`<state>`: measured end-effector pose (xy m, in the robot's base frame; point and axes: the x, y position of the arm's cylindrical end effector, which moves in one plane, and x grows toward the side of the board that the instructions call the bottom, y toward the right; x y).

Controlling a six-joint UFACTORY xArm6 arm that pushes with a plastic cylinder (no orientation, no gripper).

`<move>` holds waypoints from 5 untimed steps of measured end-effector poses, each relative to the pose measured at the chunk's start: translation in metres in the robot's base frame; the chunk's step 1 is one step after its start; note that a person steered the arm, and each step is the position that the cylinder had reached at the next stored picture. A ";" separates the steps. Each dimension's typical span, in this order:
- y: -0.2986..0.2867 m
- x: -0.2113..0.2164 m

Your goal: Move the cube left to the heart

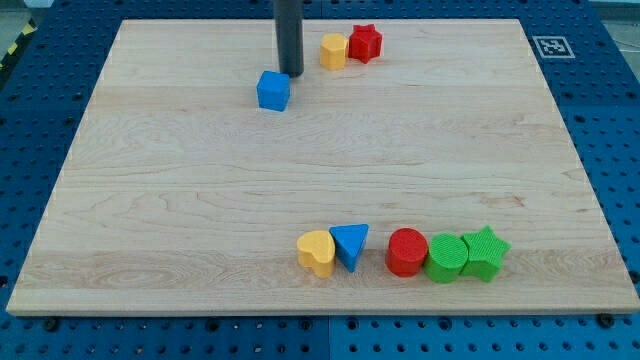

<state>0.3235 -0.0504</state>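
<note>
A blue cube point(272, 90) sits near the view's top, left of centre. My tip point(291, 73) stands just to the cube's upper right, very close to it. A yellow heart point(317, 252) lies near the view's bottom, at the left end of a row of blocks, far below the cube.
Beside the heart stand a blue triangle point(351, 245), a red cylinder point(406, 251), a green cylinder point(445, 258) and a green star point(485, 252). At the top, a yellow block point(333, 50) touches a red star point(365, 43). The wooden board point(150, 220) lies on a blue pegboard.
</note>
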 end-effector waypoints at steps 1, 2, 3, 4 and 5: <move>0.001 0.073; 0.008 0.104; 0.008 0.066; -0.006 0.056; -0.021 0.089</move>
<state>0.4121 -0.0717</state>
